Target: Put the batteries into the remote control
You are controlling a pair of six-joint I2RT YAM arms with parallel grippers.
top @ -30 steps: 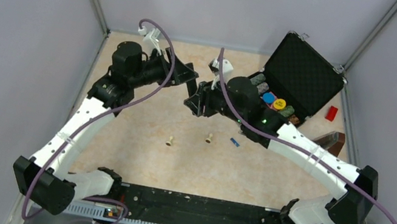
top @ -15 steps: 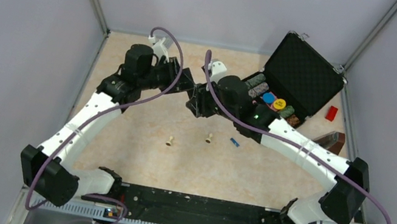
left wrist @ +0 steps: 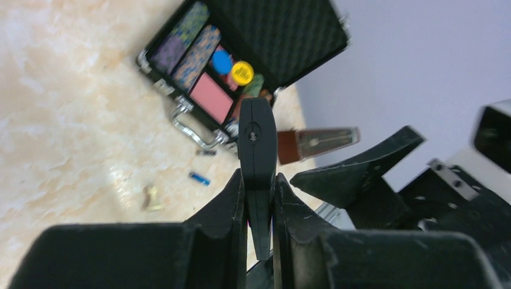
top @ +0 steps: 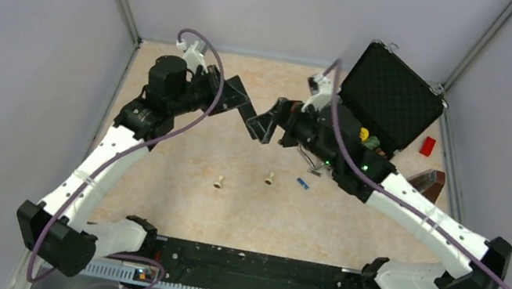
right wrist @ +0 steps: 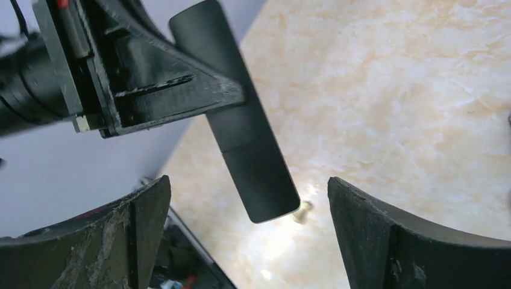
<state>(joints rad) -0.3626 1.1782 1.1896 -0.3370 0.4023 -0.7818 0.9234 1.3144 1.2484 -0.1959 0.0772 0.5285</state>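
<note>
In the overhead view, the left gripper [top: 237,100] is clenched on the slim, flat black remote control [top: 249,121], which it holds in the air left of the open black foam-lined chip case [top: 393,93]. The right gripper [top: 273,120] is spread just beside the remote's free end. One tiny blue cylindrical battery [top: 302,184] lies on the beige marbled tabletop [top: 181,147] in front of the case. Plain grey walls [top: 18,31] close in the table.

The left wrist view shows the remote pinched edge-on. A dark speck by the case's handle may be a second cell, but it is too blurred to tell.

In the right wrist view, the remote's end hangs between the released fingers [right wrist: 144,205] and touches neither. A seam crosses the bar. The step looks like taking off the back cover, so the grip should close squarely beyond that seam and pull along the bar's length without twisting.
</note>
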